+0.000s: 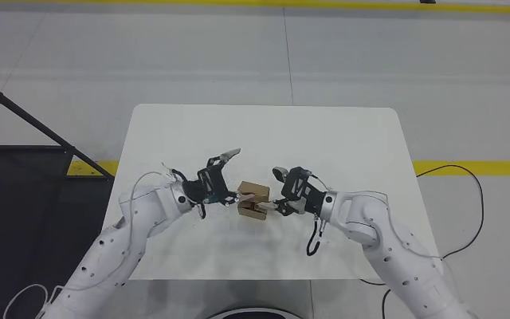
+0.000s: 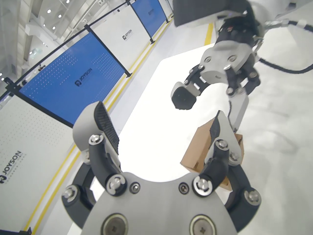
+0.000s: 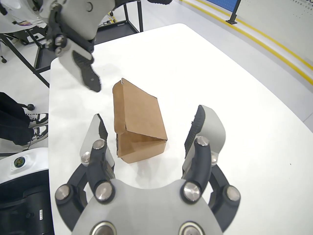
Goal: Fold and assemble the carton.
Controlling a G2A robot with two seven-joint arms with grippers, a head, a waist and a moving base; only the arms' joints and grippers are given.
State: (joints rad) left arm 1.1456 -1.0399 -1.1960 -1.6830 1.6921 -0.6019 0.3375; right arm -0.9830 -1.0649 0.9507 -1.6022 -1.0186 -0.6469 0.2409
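The carton (image 1: pixel 253 199) lies on the tabletop (image 1: pixel 335 135), about midway between the left and right edges and somewhat closer to the near edge than the far one. It sits between the two arms.

By my reading the job is roughly half done. The blank has been raised into a box body, but the body looks skewed, with its top panel sloping rather than square. At the end facing the right end effector (image 3: pixel 149 125) the carton gapes open under the sloping top panel. At the opposite end a notched tab (image 3: pixel 121 82) stands free, not yet tucked. What remains, I judge, is squaring the body and closing the open end.

The carton's long axis runs from one arm toward the other, probably close to parallel with the near edge, though the top view shows it too small to be sure. Its untucked end points toward the left edge.

The right end effector has its fingers spread, one on each side of the carton's open end, gripping nothing. The left end effector (image 2: pixel 163 125) is also spread wide and holds nothing. One finger is raised clear and the other sits just beside the carton's untucked end
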